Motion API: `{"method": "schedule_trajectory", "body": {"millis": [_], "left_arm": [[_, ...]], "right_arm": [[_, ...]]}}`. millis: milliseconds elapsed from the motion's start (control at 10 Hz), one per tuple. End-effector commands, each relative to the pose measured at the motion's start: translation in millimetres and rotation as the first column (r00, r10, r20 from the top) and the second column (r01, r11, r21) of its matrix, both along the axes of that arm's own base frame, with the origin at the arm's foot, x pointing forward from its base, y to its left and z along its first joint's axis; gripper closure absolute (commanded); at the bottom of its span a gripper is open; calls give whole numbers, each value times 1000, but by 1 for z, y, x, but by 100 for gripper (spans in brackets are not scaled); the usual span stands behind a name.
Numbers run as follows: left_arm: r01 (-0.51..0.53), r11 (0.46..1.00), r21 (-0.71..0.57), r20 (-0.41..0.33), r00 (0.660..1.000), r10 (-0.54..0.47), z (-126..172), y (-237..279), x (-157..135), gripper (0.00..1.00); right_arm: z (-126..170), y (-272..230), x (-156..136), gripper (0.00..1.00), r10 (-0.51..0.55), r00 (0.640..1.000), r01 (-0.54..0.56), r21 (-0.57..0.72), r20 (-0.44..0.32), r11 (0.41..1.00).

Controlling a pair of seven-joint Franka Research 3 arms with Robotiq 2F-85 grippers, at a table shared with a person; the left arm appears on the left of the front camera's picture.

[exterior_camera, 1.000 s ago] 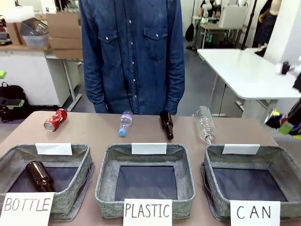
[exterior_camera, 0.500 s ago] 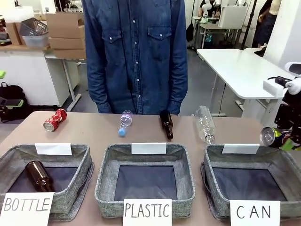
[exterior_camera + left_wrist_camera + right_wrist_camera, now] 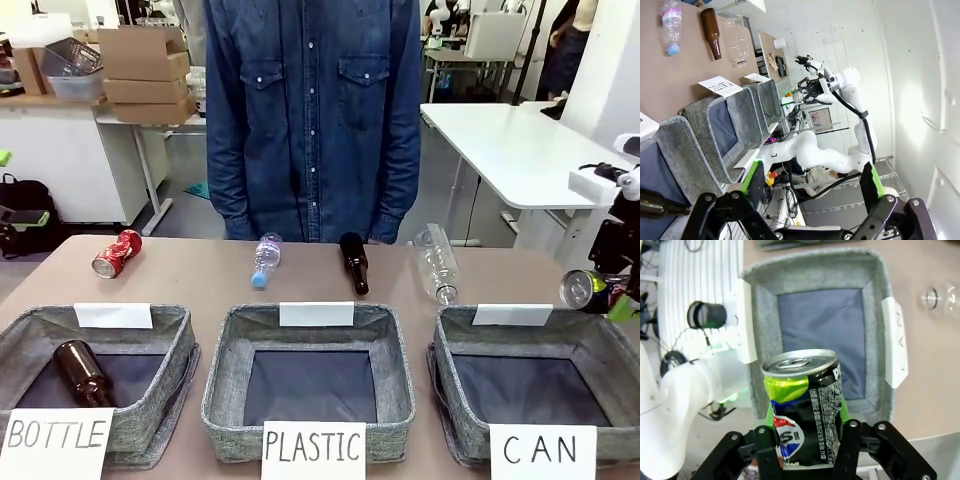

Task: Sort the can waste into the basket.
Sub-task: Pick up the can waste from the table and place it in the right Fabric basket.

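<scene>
Black can (image 3: 802, 390), blue-white print on its side and a silver top, sits clamped between the green pads of the right gripper (image 3: 804, 415), whose fingers press both of its sides. In the right wrist view the dark lining of the basket (image 3: 815, 265) lies beyond the can. From the front the can hangs in the air on its side at the picture's right edge, over the far right corner of that basket, with its silver end turned toward the middle; the white card reading "CAN" (image 3: 541, 452) stands at the near wall. The left gripper (image 3: 814, 185) hangs with its fingers spread apart and nothing between them. The red crushed can (image 3: 117, 253) lies on the table beyond the BOTTLE bin (image 3: 170, 392), well apart from the basket. A person in a denim shirt (image 3: 310, 110) stands at the far side.
</scene>
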State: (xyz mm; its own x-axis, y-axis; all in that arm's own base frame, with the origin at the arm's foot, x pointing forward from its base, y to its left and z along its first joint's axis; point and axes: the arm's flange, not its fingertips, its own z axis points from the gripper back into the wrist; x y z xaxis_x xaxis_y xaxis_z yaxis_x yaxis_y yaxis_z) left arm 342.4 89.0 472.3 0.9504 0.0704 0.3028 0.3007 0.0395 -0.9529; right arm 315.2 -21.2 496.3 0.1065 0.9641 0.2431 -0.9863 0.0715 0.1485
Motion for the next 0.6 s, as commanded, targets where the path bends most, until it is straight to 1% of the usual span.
{"method": "schedule_trajectory", "body": {"millis": [0,500], "left_arm": [[-1,1000,-19,23,1000,2,2,-2,0,0],[-1,1000,-19,23,1000,2,2,-2,0,0]], "right_arm": [[6,-10,8,0,14,1000,-14,16,-24,1000],[5,-15,14,0,-15,998,17,40,-53,999]]}}
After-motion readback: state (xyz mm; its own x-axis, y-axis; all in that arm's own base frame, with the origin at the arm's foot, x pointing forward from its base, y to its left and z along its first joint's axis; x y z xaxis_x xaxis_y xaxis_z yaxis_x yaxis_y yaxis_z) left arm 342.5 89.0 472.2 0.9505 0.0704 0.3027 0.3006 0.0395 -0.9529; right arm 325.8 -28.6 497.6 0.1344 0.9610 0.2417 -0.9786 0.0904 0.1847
